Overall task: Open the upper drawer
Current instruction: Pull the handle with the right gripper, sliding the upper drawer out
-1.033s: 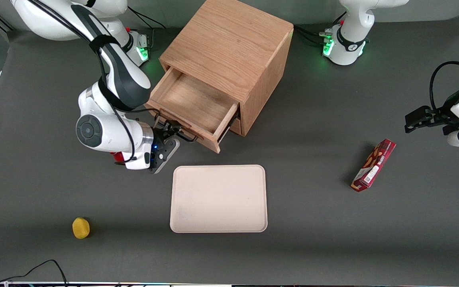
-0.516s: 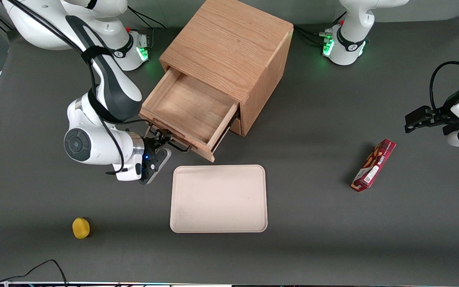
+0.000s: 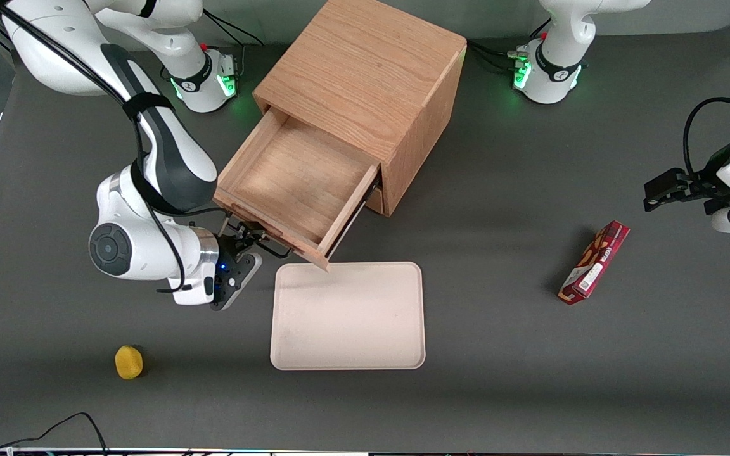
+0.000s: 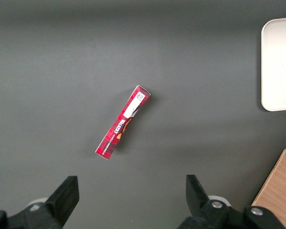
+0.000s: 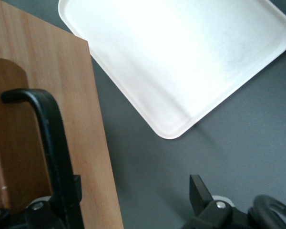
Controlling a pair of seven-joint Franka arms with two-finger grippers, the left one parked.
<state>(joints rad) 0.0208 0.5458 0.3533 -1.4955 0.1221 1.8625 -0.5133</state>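
The upper drawer (image 3: pixel 289 183) of the wooden cabinet (image 3: pixel 365 69) stands pulled well out, its inside bare. Its black bar handle (image 3: pixel 256 243) is on the drawer front, which faces the working arm's gripper (image 3: pixel 238 246). In the right wrist view the handle (image 5: pixel 50 133) runs along the light-oak drawer front (image 5: pixel 52 76). My gripper (image 5: pixel 136 188) is open. One finger (image 5: pixel 75 186) sits against the handle and drawer front, the other finger (image 5: pixel 199 191) stands free over the table. The lower drawer is almost wholly hidden under the upper one.
A cream tray (image 3: pixel 347 315) lies just in front of the open drawer's corner, nearer the front camera; it also shows in the right wrist view (image 5: pixel 181 52). A yellow fruit (image 3: pixel 128 361) lies near the front edge. A red box (image 3: pixel 594 261) lies toward the parked arm's end.
The upper drawer has slid farther out of the cabinet toward the tray. My gripper has moved with its handle, nearer the front camera.
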